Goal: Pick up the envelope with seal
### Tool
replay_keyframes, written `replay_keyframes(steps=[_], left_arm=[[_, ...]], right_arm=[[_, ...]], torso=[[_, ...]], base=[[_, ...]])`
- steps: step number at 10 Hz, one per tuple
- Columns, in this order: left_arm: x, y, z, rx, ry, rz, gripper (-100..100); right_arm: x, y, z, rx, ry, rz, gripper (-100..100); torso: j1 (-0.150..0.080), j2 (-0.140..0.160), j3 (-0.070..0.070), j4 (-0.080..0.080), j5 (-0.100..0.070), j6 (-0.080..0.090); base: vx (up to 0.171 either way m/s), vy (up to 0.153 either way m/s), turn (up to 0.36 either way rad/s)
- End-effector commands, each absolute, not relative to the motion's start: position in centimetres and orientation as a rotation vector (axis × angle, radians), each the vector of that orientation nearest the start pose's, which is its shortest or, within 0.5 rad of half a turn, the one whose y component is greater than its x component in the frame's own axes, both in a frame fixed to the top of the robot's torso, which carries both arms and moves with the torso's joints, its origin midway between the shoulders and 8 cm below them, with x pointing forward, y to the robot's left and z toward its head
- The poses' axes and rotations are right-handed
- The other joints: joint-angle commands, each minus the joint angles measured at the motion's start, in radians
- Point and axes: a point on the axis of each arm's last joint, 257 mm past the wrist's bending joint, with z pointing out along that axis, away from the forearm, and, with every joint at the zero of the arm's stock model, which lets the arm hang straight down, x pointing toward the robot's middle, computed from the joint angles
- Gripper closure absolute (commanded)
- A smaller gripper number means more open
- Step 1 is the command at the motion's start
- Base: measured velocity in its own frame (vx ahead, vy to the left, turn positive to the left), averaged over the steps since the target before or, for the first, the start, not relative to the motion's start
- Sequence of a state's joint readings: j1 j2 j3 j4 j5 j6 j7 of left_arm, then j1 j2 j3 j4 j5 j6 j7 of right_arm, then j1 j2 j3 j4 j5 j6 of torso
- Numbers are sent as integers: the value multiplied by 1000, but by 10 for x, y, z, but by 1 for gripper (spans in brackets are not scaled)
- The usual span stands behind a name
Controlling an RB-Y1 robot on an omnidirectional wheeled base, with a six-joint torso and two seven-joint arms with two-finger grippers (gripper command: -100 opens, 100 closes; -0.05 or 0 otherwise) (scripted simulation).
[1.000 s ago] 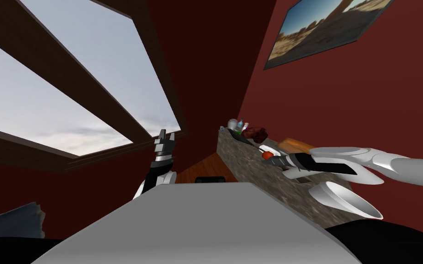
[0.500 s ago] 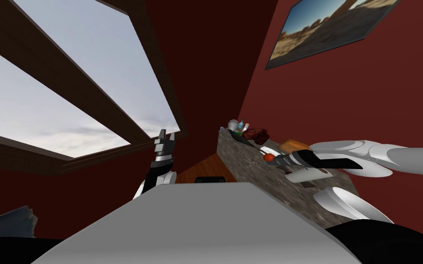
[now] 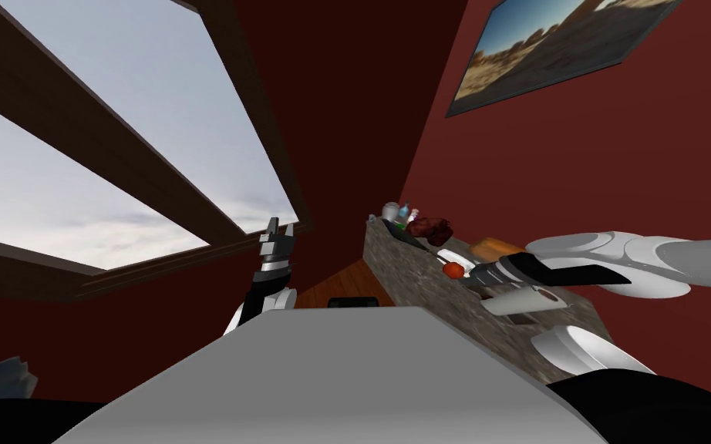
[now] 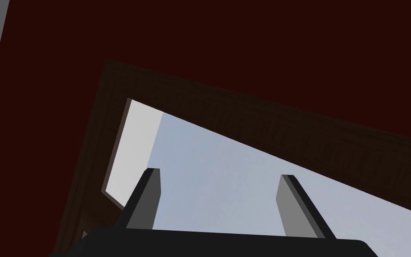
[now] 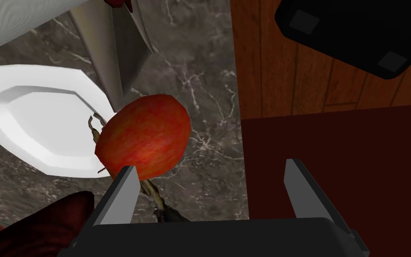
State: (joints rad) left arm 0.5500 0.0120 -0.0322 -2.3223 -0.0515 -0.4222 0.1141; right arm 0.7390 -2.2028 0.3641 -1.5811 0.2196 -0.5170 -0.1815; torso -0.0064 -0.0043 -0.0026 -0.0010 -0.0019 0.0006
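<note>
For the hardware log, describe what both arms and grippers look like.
The right arm wears smooth white and light grey rounded shells that narrow to a dark wrist. The left arm is dark with white panels and pale bands near the wrist. The left gripper and right gripper match: two thin grey blade-like fingers on a dark box.

A dark marble counter (image 5: 200,67) carries a red apple (image 5: 144,134) beside a white plate (image 5: 35,120).

White plate (image 5: 35,120) partly behind apple (image 5: 146,134)
</note>
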Motion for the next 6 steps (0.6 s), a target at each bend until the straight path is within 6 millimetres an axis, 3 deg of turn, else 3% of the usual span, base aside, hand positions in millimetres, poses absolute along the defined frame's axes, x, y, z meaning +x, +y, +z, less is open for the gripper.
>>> replay_keyframes(steps=[1, 2, 3, 5, 6], left_arm=[[347, 268, 11, -736, 676, -1369, 0], [347, 268, 11, -736, 676, -1369, 0], [347, 268, 11, -736, 676, -1369, 0], [347, 268, 11, -736, 676, -1369, 0], [347, 268, 11, -736, 676, -1369, 0]], right_arm=[[220, -588, -244, -663, 2922, -36, -100], [204, -591, -246, -688, 2958, -30, -100], [204, -591, -246, -688, 2958, -30, -100], [150, -592, -256, -741, 3068, 28, -100], [150, -592, -256, -741, 3068, 28, -100]], torso=[[0, 0, 0, 0, 0, 0], [-2, -1, 0, 0, -1, 0], [-2, -1, -1, 0, -1, 0], [-1, -1, 0, 0, -1, 0], [-3, -1, -1, 0, -1, 0]], base=[[90, -138, 5], [106, -120, 5], [74, -67, 0], [99, -129, -15], [65, -116, -2]])
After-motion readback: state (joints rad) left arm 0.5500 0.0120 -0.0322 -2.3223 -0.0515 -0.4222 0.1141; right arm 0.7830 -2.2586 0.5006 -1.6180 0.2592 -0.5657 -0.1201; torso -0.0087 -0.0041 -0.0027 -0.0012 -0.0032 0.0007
